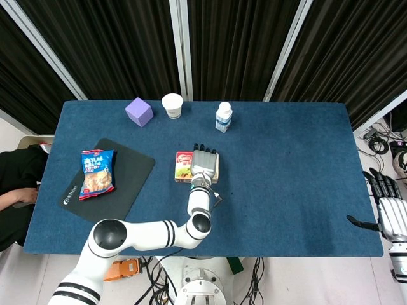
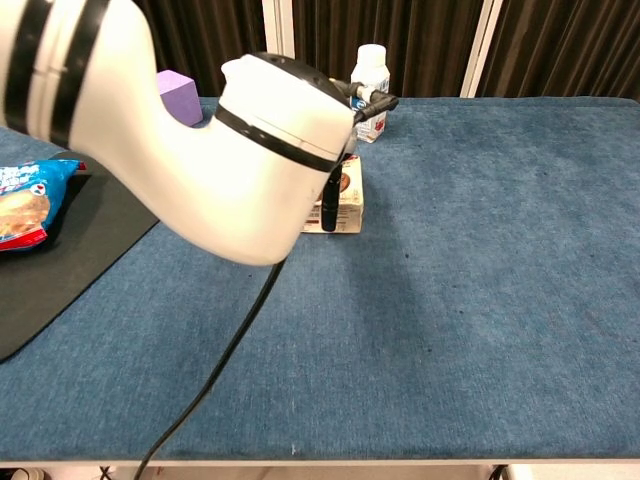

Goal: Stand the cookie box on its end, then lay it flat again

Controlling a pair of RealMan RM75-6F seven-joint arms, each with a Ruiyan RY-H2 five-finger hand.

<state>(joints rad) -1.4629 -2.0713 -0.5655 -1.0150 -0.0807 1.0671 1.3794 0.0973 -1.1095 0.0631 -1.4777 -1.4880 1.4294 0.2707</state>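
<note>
Item 1. Flat rectangular cardboard cookie box (image 1: 184,166) with red-and-yellow printed top: lies flat on the blue felt-covered table (image 1: 286,165), near the middle, slightly left. In the chest view only its right end (image 2: 349,198) shows past the arm.

Item 2. Left hand (image 1: 204,162), white with dark fingertips: lies over the right part of the box top, palm down, fingers extended toward the far edge of the box. In the chest view a dark finger (image 2: 328,205) hangs down against the near face of the box. Whether the hand actually clasps the box cannot be told; the bulky white left arm (image 2: 230,150) hides most of it from the chest camera.

Item 3. Right hand (image 1: 388,213): at the far right, off the table edge, fingers spread, holding nothing, well apart from the box.

Item 4. Small white plastic bottle with blue label (image 1: 223,117): upright, beyond the box.

Item 5. White paper cup (image 1: 172,105): upright near the far edge.

Item 6. Lilac cube (image 1: 138,112): left of the cup.

Item 7. Black mat (image 1: 127,184): left of the box, carrying a blue snack bag (image 1: 96,172).
</note>
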